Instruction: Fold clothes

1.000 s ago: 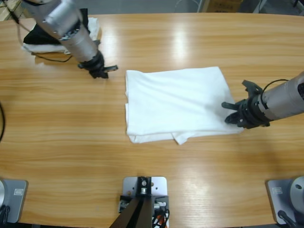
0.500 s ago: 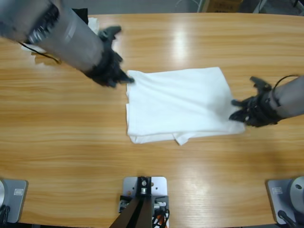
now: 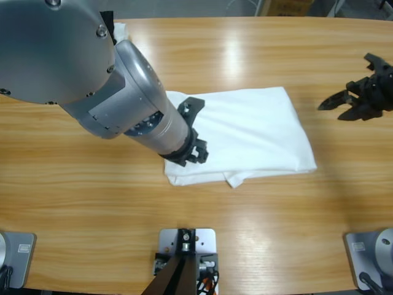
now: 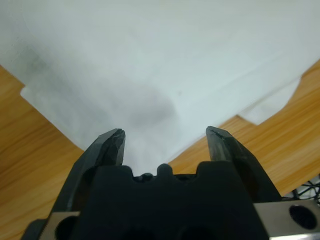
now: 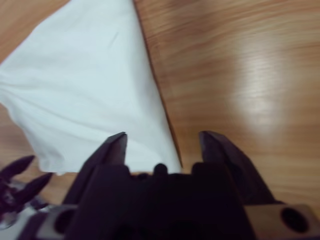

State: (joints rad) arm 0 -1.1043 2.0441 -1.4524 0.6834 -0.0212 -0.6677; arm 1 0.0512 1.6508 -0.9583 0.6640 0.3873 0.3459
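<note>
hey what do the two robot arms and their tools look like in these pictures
Both are silver-grey metal arms. The left arm shows as a fat rounded elbow with screw holes, then a darker grey band with a ring of small bolts ahead of its black wrist. Each tool, left tool and right tool, is matt black: a blocky body with two tapered, pointed jaws, on a silver plate with round holes in the wrist views.

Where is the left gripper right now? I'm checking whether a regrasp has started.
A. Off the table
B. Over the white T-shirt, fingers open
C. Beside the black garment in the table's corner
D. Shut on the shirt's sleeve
B: the left wrist view shows the left gripper with fingers apart over the white T-shirt, nothing between them.
</note>
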